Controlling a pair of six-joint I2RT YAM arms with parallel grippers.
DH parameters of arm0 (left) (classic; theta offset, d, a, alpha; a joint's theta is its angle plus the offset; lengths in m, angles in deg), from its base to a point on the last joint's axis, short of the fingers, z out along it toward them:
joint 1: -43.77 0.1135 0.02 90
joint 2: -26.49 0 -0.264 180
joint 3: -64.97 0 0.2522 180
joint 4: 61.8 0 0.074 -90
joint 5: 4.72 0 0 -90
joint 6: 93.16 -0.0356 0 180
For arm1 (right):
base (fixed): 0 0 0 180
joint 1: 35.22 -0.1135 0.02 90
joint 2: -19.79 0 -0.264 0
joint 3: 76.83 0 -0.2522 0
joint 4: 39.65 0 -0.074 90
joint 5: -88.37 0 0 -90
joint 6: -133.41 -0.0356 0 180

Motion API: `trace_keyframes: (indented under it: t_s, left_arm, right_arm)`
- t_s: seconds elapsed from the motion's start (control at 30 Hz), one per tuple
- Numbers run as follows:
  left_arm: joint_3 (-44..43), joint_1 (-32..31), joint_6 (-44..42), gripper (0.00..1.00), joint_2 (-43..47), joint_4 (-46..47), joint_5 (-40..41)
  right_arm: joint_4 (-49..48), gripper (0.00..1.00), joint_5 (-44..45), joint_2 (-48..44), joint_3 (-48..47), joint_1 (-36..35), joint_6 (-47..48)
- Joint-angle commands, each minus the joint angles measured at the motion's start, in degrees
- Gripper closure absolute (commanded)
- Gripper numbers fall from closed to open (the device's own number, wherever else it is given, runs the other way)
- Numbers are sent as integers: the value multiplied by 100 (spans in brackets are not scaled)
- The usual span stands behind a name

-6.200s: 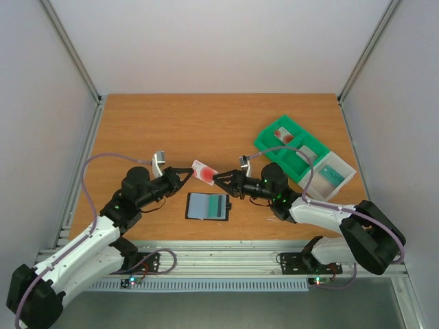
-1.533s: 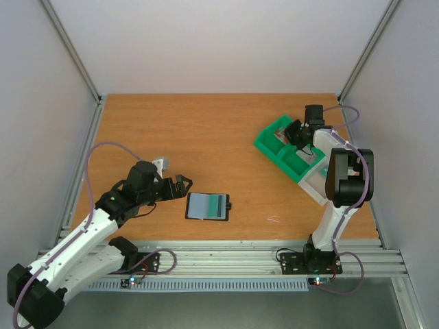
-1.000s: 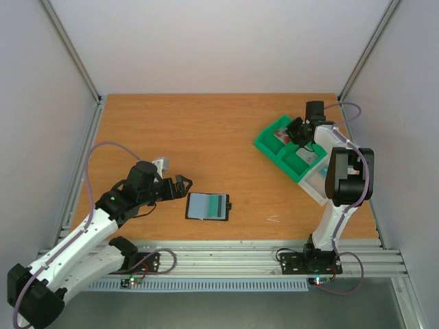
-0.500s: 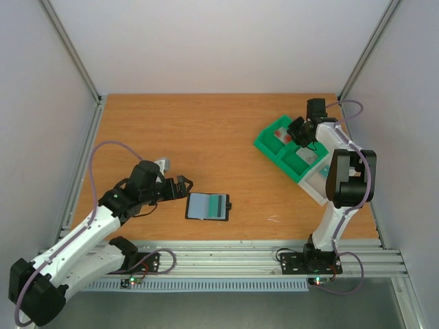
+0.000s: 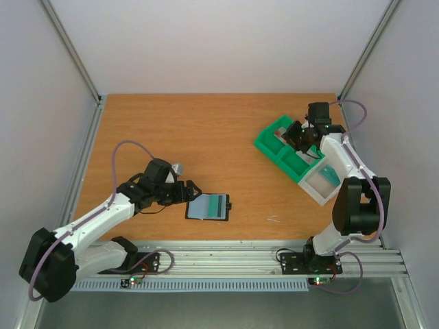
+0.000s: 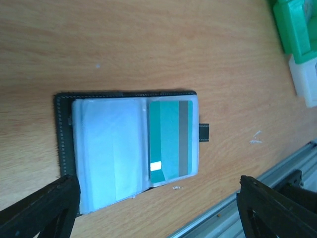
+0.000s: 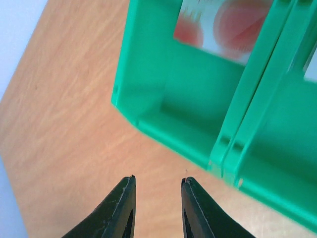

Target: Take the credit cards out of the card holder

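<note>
The left gripper (image 6: 158,201) has moved up to the card holder (image 6: 106,144) by the front edge, fingers wide open (teal card (image 6: 171,139) inside). The right gripper (image 7: 157,184), open a little, hangs beside the green tray (image 7: 163,89) with the pale card (image 7: 223,22).

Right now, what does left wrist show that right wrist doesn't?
Only left wrist: the card holder lying open on the table, a teal-green card in its right-hand pocket, the other pocket looking empty, and the left jaws spread wide.
Only right wrist: a pale card with red marks lying in a compartment of the green tray, and the right jaws apart and empty, just outside it.
Both: the wooden table and part of the green tray.
</note>
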Motion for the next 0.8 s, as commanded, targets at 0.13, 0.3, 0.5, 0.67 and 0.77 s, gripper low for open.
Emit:
trace_keyframes:
  t_s: [0.13,0.3,0.5,0.67,0.77]
  left_arm:
    - [424,-11,378,24,-622,1465,-1117]
    - [701,-11,601,33,-945,2076,-1283]
    - [959,-7,844,43,-1223,2658,-1324]
    - [1107,-12,929,46,-1345,3004,-1406]
    - [1191,-17,992,47,-1466,3246,-1433]
  right_arm:
    - [313,72,-593,-985,900,-627,361]
    - [195,72,-795,-1381,1524,-1121,258]
    - [-81,73,-798,-1487,2026,-2083,192]
    - [-579,73,-867,-1290,2298,-2665,36]
    - [-821,73,-885,-1104,2367,-2934,-36]
